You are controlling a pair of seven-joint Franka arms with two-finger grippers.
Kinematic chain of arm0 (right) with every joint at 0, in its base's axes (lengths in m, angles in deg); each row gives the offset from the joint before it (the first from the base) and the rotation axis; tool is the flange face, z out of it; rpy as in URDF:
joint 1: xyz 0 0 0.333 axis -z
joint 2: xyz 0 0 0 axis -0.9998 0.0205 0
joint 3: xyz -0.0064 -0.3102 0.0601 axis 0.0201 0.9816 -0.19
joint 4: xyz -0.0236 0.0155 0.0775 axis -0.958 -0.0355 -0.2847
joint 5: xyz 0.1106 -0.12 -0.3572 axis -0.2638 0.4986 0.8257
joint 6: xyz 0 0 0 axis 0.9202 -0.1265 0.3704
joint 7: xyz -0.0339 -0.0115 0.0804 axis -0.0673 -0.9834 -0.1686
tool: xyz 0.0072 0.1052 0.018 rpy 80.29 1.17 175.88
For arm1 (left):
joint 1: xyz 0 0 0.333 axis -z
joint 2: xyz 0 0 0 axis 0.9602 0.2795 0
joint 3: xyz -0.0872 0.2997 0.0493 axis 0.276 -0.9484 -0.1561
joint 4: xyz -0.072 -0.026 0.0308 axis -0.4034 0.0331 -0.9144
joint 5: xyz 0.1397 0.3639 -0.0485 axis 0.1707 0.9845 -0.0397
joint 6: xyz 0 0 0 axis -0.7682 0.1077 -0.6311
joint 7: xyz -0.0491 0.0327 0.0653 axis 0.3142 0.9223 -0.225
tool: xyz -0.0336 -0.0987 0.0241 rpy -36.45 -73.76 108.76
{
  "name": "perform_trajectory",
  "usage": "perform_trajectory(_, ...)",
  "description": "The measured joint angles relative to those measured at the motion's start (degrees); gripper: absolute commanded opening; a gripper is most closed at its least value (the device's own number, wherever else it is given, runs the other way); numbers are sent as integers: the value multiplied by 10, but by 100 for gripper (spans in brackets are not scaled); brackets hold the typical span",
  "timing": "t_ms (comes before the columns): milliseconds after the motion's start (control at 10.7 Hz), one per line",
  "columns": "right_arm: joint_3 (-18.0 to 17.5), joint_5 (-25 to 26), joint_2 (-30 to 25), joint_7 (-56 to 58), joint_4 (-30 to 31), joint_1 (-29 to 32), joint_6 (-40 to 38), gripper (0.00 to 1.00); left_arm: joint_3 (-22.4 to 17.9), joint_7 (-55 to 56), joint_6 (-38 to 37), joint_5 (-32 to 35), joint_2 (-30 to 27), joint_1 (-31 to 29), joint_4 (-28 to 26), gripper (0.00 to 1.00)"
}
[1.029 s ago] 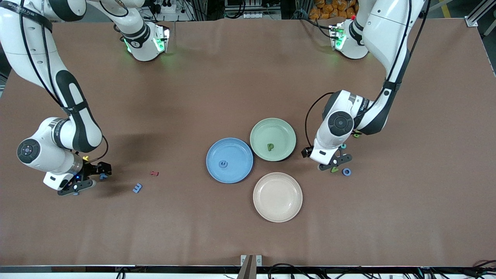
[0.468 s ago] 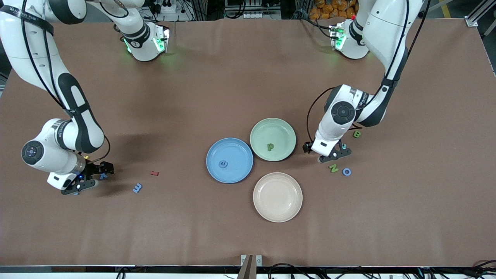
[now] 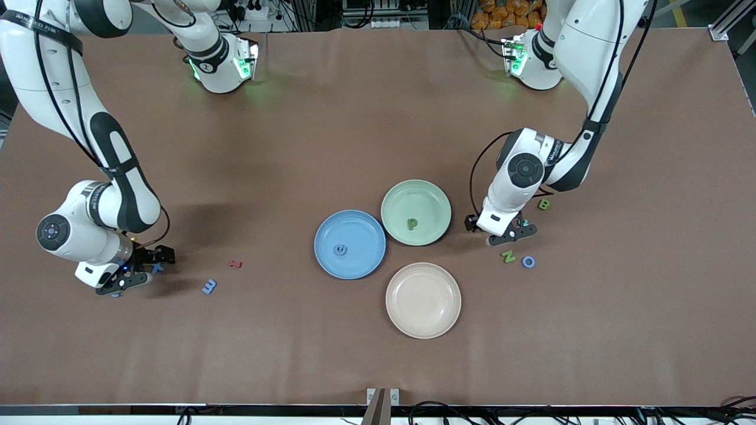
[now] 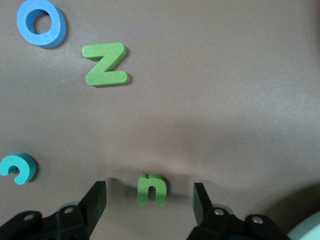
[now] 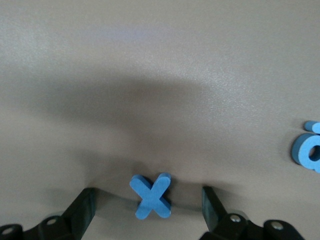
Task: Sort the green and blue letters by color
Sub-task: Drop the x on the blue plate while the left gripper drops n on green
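this is a robotics lab: two white arms bolted at the edge of a table (image 3: 366, 118) under a brown cover, green status lights on their bases, aluminium framing (image 3: 729, 23) at one corner, and cables (image 3: 449, 407) trailing along the table edges.

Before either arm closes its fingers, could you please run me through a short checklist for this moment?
1. Left gripper open, small green n letter between its fingers: ok.
2. Right gripper open, small blue X letter between its fingers: ok.
3. Other letters apart from the left gripper's fingers; green Z letter, blue O letter and teal C letter lie apart: ok.
4. Round green plate has room beside its green P letter: ok.
5. Round blue plate has room: ok.
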Motion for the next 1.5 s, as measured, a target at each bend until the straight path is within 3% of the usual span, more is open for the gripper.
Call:
perform_trajectory(281, 0, 0, -4, -3, 3, 0, 8, 0, 0, -1, 9, 0, 1, -6, -4, 67)
perform_trajectory(655, 0, 0, -4, -12, 4, -1, 8, 0, 0, -2, 10, 0, 2, -6, -6, 45)
perform_trajectory(748, -2, 0, -4, -23, 4, -3, 8, 0, 0, -2, 10, 0, 3, -6, -6, 35)
perform_trajectory(935, -5, 0, -7, -58, 2, -18, -14, 0, 1, -2, 12, 0, 4, -5, -7, 0)
perform_trajectory(1497, -10, 0, -39, -254, -2, -112, -81, 0, 2, -2, 16, 0, 1, -4, 8, 0)
